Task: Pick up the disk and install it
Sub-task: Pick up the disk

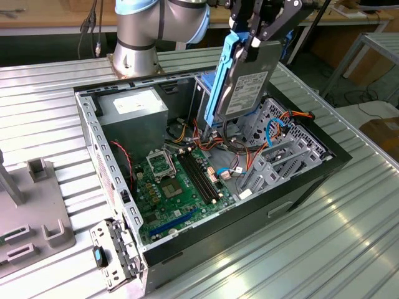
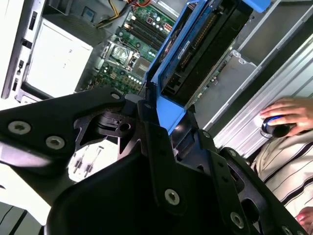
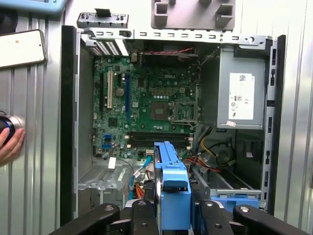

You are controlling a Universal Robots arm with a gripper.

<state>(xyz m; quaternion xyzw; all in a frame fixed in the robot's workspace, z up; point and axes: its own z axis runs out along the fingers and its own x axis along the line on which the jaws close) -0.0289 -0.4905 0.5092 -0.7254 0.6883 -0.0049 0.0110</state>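
The claw [image 1: 252, 41] was clamped on the upper end of the disk [image 1: 248, 80], its black fingers pinching the blue rail along the top. The disk hung on end, slightly tilted, with its white label turned toward the exterior view's right. In both wrist views the blue rail [image 3: 172, 192] stuck out from between the black linkages of the claw [image 3: 171, 218], and in the second wrist view the disk [image 2: 198, 41] showed its dark connector side.

The disk was up in the air above the open computer case [image 1: 249, 232], over the end where the grey drive cage [image 1: 282, 144] sat with its orange and blue cables. I could not tell whether its lower end touched anything inside. Farther along the case floor lay the green circuit board [image 1: 179, 187], and beyond that the grey power supply box [image 1: 134, 111] filled the far corner.

The case lay on its side on the ribbed metal tabletop [image 1: 50, 106]. A grey fixture [image 1: 31, 208] stood on the tabletop at the exterior view's left. Beside the case, a person's hand [image 2: 288, 110] rested on a small dark round object.
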